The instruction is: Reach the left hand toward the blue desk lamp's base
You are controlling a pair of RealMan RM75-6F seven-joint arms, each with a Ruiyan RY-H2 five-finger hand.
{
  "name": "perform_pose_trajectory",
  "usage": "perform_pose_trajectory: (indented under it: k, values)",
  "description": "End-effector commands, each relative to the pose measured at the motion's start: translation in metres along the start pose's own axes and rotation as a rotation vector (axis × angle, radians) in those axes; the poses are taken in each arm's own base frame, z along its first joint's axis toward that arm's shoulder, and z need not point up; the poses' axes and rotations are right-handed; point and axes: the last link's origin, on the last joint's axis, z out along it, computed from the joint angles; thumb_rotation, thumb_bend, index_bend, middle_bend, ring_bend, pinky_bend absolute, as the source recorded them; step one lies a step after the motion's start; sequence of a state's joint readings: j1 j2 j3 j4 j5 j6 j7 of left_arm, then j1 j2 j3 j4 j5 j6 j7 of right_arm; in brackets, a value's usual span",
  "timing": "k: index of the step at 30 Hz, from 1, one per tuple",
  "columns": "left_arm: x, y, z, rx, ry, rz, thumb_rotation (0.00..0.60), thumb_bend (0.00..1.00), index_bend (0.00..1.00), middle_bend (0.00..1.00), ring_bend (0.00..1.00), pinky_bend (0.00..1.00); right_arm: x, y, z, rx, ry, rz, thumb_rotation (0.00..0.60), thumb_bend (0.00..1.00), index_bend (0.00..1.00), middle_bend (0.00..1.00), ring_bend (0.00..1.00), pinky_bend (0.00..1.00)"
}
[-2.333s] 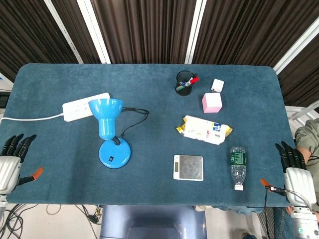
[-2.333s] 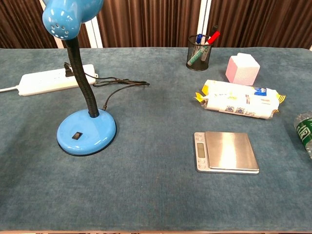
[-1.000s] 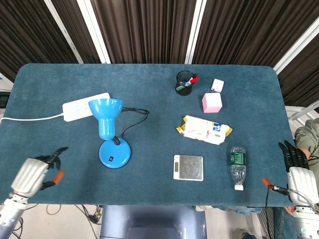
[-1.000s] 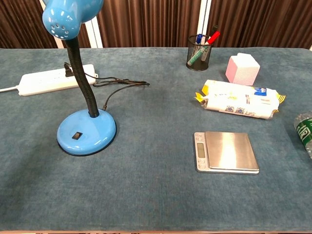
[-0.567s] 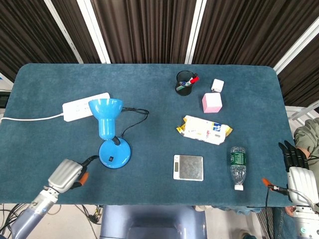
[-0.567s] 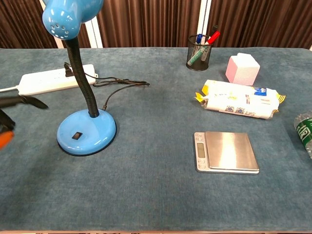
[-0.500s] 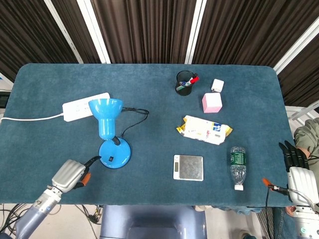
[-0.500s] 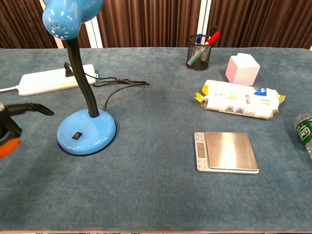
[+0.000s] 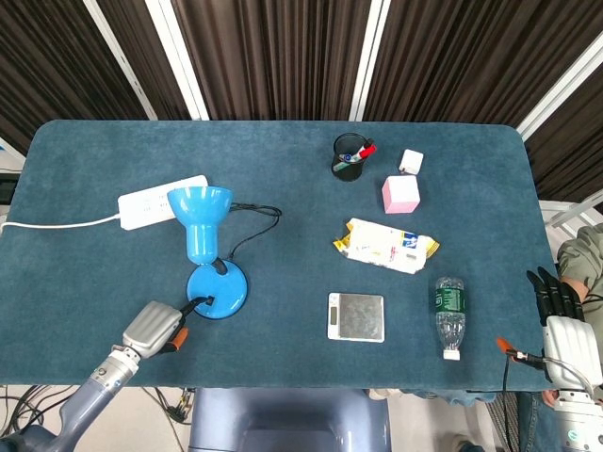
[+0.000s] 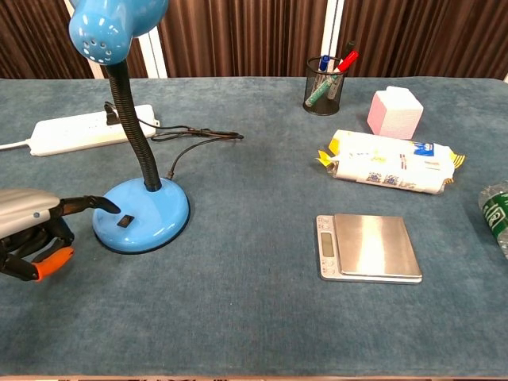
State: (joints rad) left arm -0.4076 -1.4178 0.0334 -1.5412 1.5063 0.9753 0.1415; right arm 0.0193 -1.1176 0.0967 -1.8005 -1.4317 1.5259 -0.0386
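The blue desk lamp stands left of centre, its round base (image 9: 219,290) (image 10: 143,214) on the blue cloth and its shade (image 9: 200,209) bent over it. My left hand (image 9: 158,327) (image 10: 33,226) is at the base's near-left side. One dark finger (image 10: 94,204) stretches out to the base's left rim, by the small black switch (image 10: 123,221); whether it touches is unclear. Its other fingers are curled in, holding nothing. My right hand (image 9: 562,330) hangs off the table's right edge, fingers straight, holding nothing.
A white power strip (image 9: 160,201) lies behind the lamp, with the lamp's black cord (image 9: 252,221) running to it. A small scale (image 9: 356,316), a water bottle (image 9: 449,315), a wipes packet (image 9: 386,245), a pink cube (image 9: 399,194) and a pen cup (image 9: 350,155) lie to the right.
My left hand has swung from the table's left edge to the right, up to the lamp base, curling its fingers but for one. The right hand has barely moved.
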Motion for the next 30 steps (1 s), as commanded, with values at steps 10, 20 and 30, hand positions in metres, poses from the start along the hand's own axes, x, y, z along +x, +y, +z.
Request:
perform_pose_trajectory:
  k: [10, 20, 30]
  values:
    - [-0.007, 0.002, 0.007, 0.000, -0.015, 0.036, 0.600, 0.58, 0.11, 0.76, 0.77, 0.79, 0.001, 0.001, 0.000, -0.002, 0.002, 0.001, 0.600, 0.11, 0.01, 0.02, 0.04, 0.00]
    - [-0.009, 0.004, 0.012, 0.001, -0.020, 0.044, 0.600, 0.58, 0.11, 0.76, 0.77, 0.79, 0.002, 0.002, -0.001, -0.002, 0.004, 0.001, 0.600, 0.11, 0.01, 0.02, 0.04, 0.00]
    - [0.008, -0.002, 0.010, 0.024, 0.041, 0.029, 0.600, 0.42, 0.12, 0.64, 0.65, 0.75, 0.003, 0.003, -0.001, -0.005, 0.009, 0.003, 0.600, 0.11, 0.01, 0.02, 0.04, 0.00]
